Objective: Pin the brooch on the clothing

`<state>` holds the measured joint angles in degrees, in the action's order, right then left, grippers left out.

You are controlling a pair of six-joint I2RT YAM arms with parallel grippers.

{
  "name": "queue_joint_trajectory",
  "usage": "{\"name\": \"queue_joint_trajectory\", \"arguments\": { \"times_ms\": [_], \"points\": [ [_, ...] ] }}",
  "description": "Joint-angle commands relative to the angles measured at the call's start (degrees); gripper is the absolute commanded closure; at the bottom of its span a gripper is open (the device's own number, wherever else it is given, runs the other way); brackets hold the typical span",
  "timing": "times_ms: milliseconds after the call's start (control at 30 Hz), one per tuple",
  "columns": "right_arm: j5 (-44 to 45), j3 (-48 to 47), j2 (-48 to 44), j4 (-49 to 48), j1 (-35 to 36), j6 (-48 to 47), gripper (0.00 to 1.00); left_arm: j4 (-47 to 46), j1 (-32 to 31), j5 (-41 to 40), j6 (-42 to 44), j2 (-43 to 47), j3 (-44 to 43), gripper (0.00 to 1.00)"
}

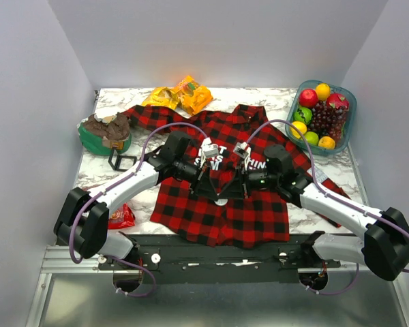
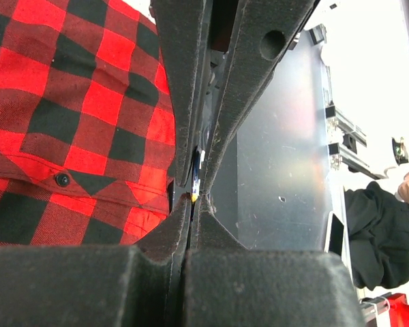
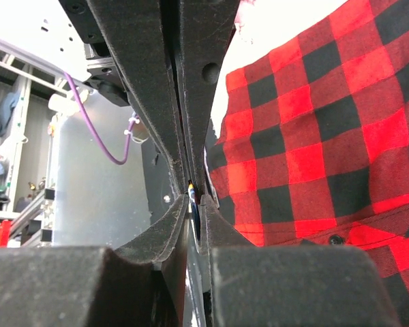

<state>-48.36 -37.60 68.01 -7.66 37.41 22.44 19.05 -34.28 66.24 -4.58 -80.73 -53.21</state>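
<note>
The clothing [image 1: 218, 218], a red and black plaid shirt with white letters, lies flat on the marble table [image 1: 116, 178]. Both grippers meet tip to tip just above its middle. The brooch shows edge-on in the wrist views, as a thin blue-and-yellow sliver [image 2: 193, 182] [image 3: 191, 193] between the fingertips. My left gripper [image 1: 215, 187] [image 2: 191, 202] is shut on it. My right gripper [image 1: 233, 187] [image 3: 194, 202] has its jaws drawn in close around the same sliver, with a narrow slit still showing beside it. Plaid cloth [image 2: 75, 109] [image 3: 313, 136] fills one side of each wrist view. From above, the brooch shows as a small white disc at the fingertips.
A clear tub of fruit [image 1: 324, 116] stands at the back right. Orange snack packets [image 1: 180, 95] lie behind the collar. A green basket of brown items [image 1: 105, 133] and a black clip [image 1: 123, 162] sit at the left, with a red packet [image 1: 120, 216] near the left arm.
</note>
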Motion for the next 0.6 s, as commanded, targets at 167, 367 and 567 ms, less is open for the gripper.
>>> {"name": "queue_joint_trajectory", "arguments": {
  "times_ms": [167, 367, 567],
  "points": [
    [-1.3, 0.7, 0.5, -4.2, 0.0, 1.1, 0.82, 3.0, -1.7, 0.6, 2.7, 0.0, -2.2, 1.0],
    [-1.4, 1.0, 0.4, -4.7, 0.0, 1.6, 0.81, 3.6, -1.9, 0.6, 3.2, -0.5, -2.4, 1.0],
    [-1.5, 1.7, 0.1, -6.2, 0.0, 2.1, 0.99, 4.9, -2.3, 0.2, 4.1, -0.7, -3.0, 1.0]
  ]
}}
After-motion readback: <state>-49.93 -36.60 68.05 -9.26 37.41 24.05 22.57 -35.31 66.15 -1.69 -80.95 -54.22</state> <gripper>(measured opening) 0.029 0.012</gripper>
